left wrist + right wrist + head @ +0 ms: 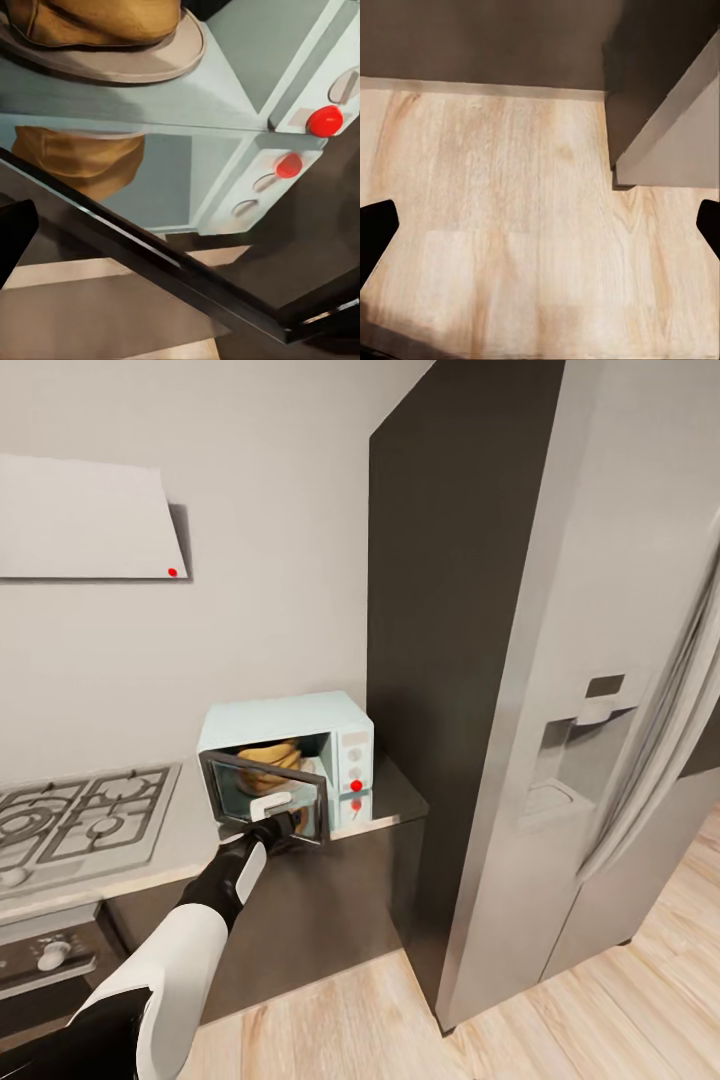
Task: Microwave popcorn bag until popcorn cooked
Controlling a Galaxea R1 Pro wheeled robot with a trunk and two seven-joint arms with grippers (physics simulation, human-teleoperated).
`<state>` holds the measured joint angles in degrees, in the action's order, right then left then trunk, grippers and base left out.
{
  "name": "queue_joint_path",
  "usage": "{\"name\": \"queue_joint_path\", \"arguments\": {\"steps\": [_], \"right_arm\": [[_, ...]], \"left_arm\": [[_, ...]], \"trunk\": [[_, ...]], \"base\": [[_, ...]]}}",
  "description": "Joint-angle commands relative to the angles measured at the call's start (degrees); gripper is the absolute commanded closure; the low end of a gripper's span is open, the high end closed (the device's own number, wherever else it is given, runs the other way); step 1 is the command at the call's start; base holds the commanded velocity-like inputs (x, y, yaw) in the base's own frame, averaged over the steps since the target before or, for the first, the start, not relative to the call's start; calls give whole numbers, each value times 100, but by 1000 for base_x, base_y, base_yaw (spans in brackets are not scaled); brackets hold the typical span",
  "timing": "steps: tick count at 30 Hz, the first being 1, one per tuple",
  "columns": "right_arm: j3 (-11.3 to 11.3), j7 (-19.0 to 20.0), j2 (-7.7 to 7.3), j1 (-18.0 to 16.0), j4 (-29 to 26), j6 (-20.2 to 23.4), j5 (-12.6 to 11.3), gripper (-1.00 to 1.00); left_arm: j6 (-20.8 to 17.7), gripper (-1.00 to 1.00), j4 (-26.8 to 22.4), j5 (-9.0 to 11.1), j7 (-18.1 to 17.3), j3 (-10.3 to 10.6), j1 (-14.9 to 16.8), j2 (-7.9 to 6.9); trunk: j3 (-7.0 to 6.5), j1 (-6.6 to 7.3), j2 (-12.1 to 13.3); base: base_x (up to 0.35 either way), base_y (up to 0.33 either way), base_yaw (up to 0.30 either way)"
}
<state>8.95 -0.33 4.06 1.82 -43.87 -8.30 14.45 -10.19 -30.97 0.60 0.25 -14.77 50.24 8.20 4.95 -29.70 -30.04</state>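
- Popcorn bag (268, 758) is what we see first: golden-tan, sitting inside the microwave (290, 722) on a pale round plate (176, 52).
- In the left wrist view we see the bag's lower part resting on that plate, and its reflection on the glossy surface below.
- We see the microwave's door (262, 800) hanging partly open, its dark glass in a grey frame swung out toward us.
- On the white control panel we spot a red button (356, 785) low down, with pale round knobs above it.
- Our left claw (283, 826) sits right at the door's lower edge; we cannot tell whether its fingers are spread or pressed together, since the head view hides them and the wrist view shows just one dark tip at the frame's edge.
- The microwave stands on a dark glossy table (395, 790), which mirrors the panel and button.
- Beside it, we see a gas hob (85, 820) on a light-grey table, with an oven knob (52, 955) below.
- A tall grey fridge (560, 710) rises on the other side.
- Our right claw (540, 225) hangs spread wide over the pale wooden floor (510, 225), holding nothing.
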Motion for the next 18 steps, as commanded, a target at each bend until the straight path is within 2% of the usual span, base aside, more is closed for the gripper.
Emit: {"name": "queue_joint_path", "arguments": {"steps": [1, 3, 9, 16, 18], "right_arm": [[33, -3, 68, -7, 161, -12, 47, -100], [62, -2, 132, -13, 334, -20, 49, -100], [72, -2, 155, -15, 396, -22, 42, -100], [72, -2, 156, -15, 400, -22, 49, -100], [72, -2, 156, -15, 403, -22, 49, -100]], "left_arm": [[-36, -100, -14, 13, 2, -26, 4, 6], [-36, -100, -14, 17, 2, -26, 4, 6], [-36, -100, -14, 19, -2, -26, 4, 6], [-36, -100, -14, -5, 2, -25, 4, 6], [-36, -100, -14, 0, -2, -26, 4, 6]], "trunk": [[9, -3, -10], [9, -3, -10], [9, -3, -10], [9, -3, -10], [9, -3, -10]], "base": [[32, 0, 0], [15, 0, 0], [7, 0, 0], [268, -64, 0], [107, -28, 0]]}}
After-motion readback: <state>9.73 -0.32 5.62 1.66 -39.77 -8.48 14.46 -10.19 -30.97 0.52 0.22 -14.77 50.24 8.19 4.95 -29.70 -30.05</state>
